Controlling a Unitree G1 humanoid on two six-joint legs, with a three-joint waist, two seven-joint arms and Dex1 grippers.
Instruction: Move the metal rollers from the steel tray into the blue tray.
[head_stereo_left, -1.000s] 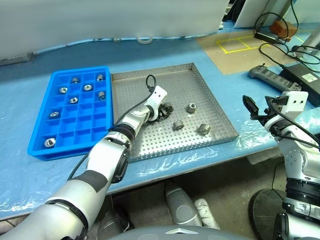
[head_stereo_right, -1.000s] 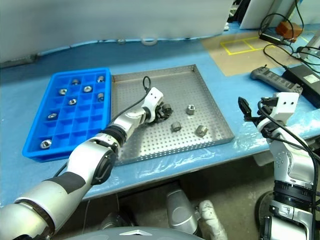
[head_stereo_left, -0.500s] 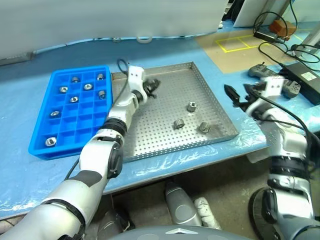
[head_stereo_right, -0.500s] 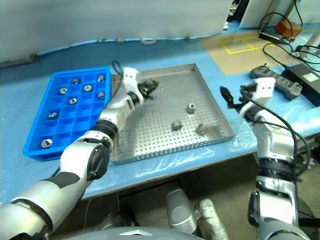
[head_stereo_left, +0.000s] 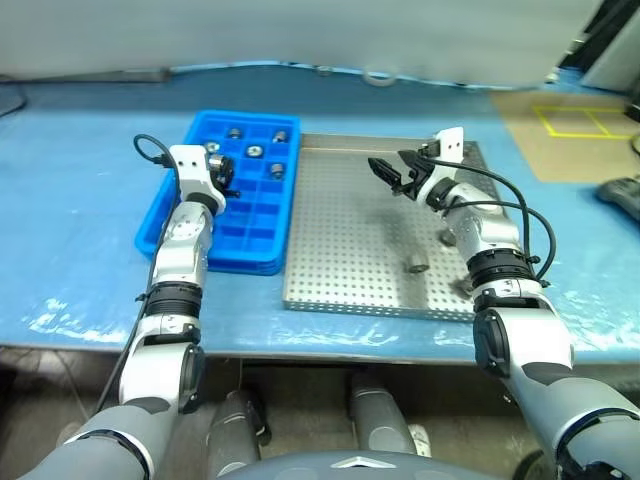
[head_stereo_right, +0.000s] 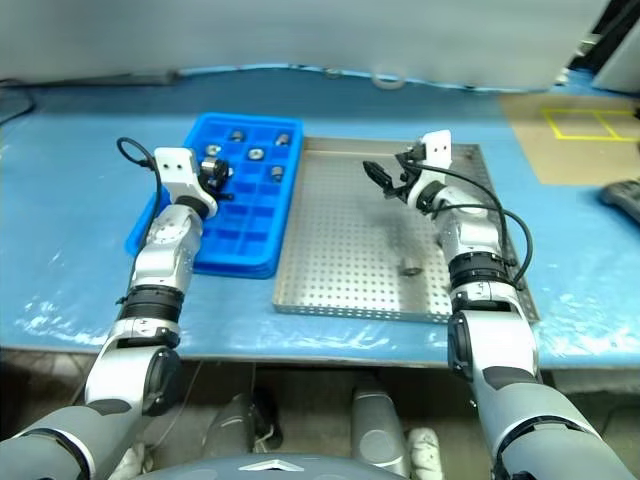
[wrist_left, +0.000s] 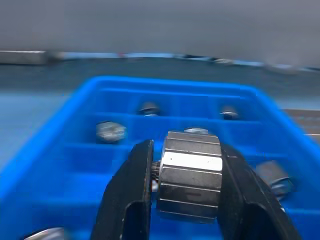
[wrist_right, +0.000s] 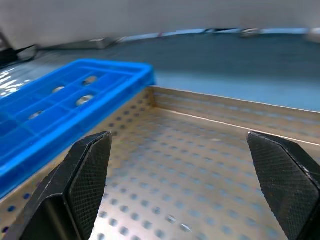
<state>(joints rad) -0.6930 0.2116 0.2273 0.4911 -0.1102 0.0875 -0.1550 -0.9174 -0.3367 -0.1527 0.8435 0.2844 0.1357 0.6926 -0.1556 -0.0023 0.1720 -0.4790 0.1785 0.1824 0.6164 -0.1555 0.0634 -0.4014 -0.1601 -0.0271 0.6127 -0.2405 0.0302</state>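
The blue tray (head_stereo_left: 214, 264) lies left of the steel tray (head_stereo_left: 340, 240), and the two touch. My left gripper (head_stereo_left: 222, 170) is shut on a metal roller (wrist_left: 190, 182) and holds it just above the blue tray's left compartments. Several rollers lie in the far cells, among them one (head_stereo_left: 255, 151) and another (head_stereo_left: 276, 171). One loose roller (head_stereo_left: 417, 267) rests on the steel tray's perforated floor, and a second (head_stereo_left: 447, 238) shows beside my right arm. My right gripper (head_stereo_left: 390, 172) hovers over the far part of the steel tray, jaws wide open and empty, fingers (wrist_right: 87, 172) far apart.
A blue sheet (head_stereo_left: 80, 200) covers the table. A white ring (head_stereo_left: 378, 75) lies at the back edge. Yellow tape marks (head_stereo_left: 585, 122) sit on a brown board at the far right, and a dark device (head_stereo_left: 622, 192) lies at the right edge.
The camera has swung left. My left gripper shut on a roller in the steel tray and carried it left over the blue tray. The open right gripper came in over the steel tray.
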